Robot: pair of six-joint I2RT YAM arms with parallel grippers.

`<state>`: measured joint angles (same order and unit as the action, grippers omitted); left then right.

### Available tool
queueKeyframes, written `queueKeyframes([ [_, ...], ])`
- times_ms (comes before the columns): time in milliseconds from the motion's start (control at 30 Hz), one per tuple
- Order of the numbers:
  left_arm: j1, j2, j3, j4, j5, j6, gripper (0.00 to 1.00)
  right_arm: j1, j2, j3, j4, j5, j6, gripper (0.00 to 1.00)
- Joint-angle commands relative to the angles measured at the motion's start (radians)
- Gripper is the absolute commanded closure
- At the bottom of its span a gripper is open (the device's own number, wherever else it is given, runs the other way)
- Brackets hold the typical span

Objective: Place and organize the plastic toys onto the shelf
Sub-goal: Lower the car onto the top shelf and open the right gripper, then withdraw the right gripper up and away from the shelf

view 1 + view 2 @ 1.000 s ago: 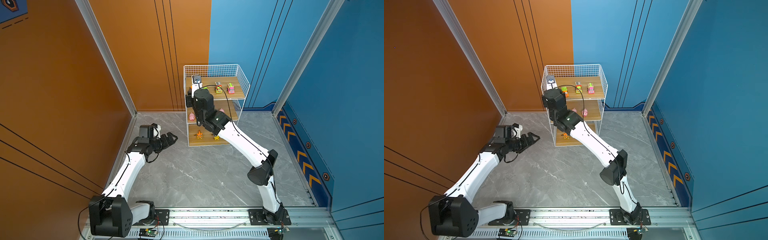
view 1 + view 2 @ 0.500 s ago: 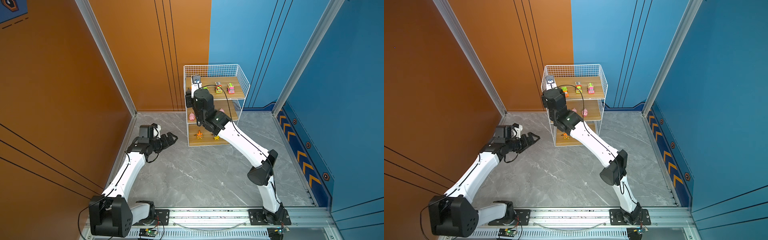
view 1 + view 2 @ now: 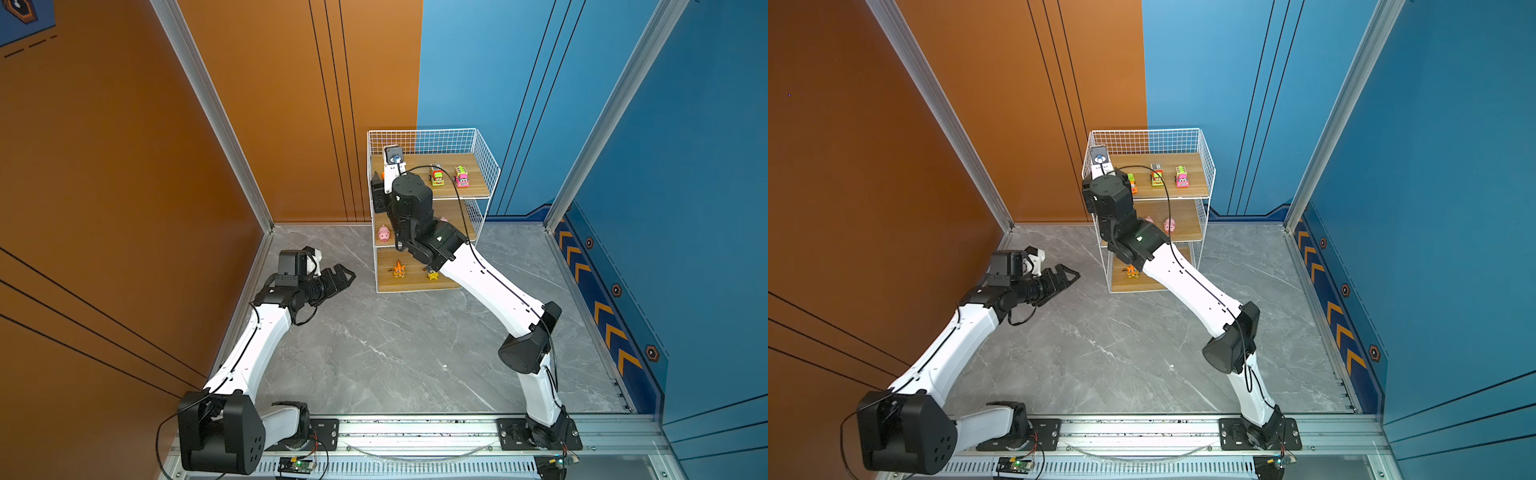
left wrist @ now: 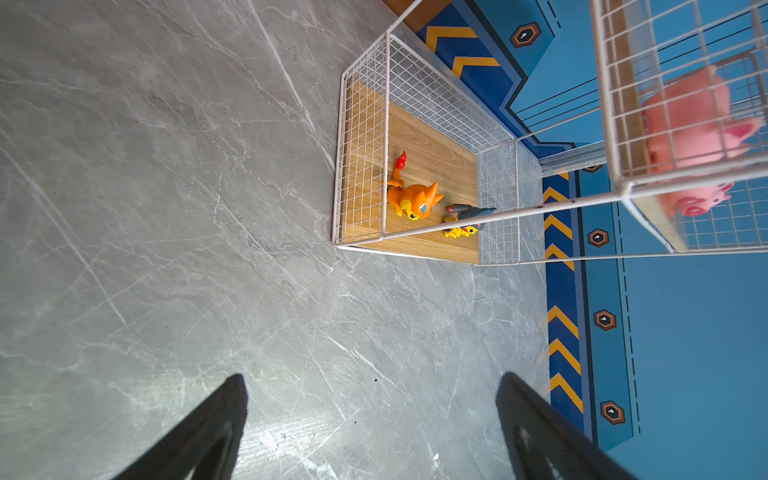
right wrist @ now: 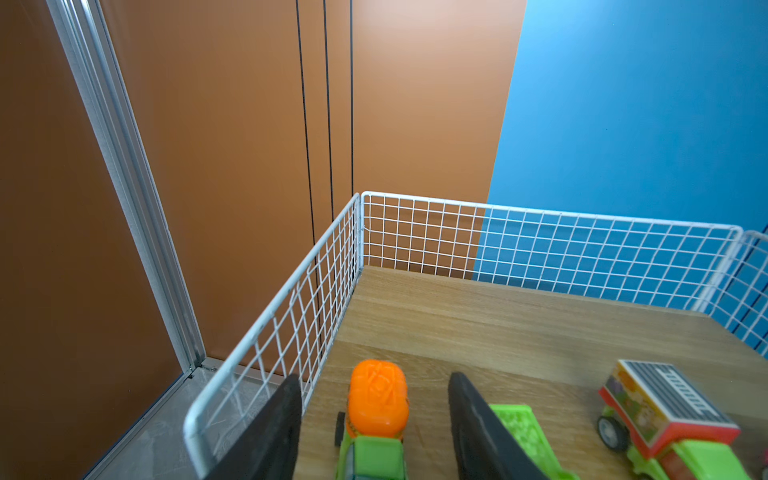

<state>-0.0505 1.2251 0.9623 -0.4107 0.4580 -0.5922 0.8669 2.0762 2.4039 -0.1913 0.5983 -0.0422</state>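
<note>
Grey marble floor (image 3: 395,353) runs between an orange wall and a blue one, with the shelf (image 3: 436,141) at the far end. My right pincer (image 5: 374,376) is up at the top board, in the corner nearer the orange wall. Its jaws stand apart around the orange-topped car (image 5: 376,399), which sits on the wood with a gap to each finger, so it is not gripped.

Just past one finger, the green car (image 5: 519,428) is half hidden and cut off by the frame's edge. The striped-roof car (image 5: 665,411) is cut off too. The pink car (image 3: 461,176) shows only in both top views, where my own wrist hides the pincer altogether.

My forearm covers much of the middle board. A pink pig (image 3: 383,234) shows beside it in a top view and a second pig (image 3: 1169,225) in another, but I cannot tell how many pigs stand behind it.

My left pincer (image 4: 372,377) hangs low over the floor near the shelf, jaws wide apart and holding nothing. On the bottom board stand the orange cat figure (image 4: 413,199) and the blue-and-yellow figure (image 4: 465,220) — the latter small, crossed by a wire and hard to read.
</note>
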Motion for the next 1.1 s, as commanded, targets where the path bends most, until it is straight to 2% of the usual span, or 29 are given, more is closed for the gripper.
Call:
queueKeyframes([
  [0,0.011,0.008,-0.018,0.013,0.024,-0.001,0.05,0.012,-0.055,0.034,0.038,-0.009,-0.031,0.42],
  [367,0.014,0.008,-0.02,0.015,0.026,-0.001,0.05,0.046,-0.146,-0.021,0.093,-0.018,-0.085,0.36],
  [633,0.024,-0.003,-0.024,0.015,-0.002,0.017,0.0,0.082,-0.331,-0.214,0.15,-0.014,-0.179,0.27],
  [733,0.037,-0.013,-0.026,0.015,-0.02,0.03,0.02,0.075,-0.469,-0.386,0.15,0.011,-0.201,0.19],
  [767,0.044,-0.017,-0.028,0.015,-0.03,0.037,0.02,0.063,-0.53,-0.467,0.155,0.028,-0.198,0.13],
  [867,0.056,-0.033,-0.033,0.015,-0.078,0.053,0.02,-0.016,-0.727,-0.749,0.167,0.022,-0.125,0.01],
  [1000,0.058,-0.071,-0.045,0.016,-0.202,0.092,0.02,-0.156,-0.999,-1.136,0.202,-0.014,-0.012,0.0],
  [1067,0.057,-0.101,-0.06,0.018,-0.313,0.115,0.02,-0.257,-1.126,-1.331,0.224,-0.034,0.032,0.0],
])
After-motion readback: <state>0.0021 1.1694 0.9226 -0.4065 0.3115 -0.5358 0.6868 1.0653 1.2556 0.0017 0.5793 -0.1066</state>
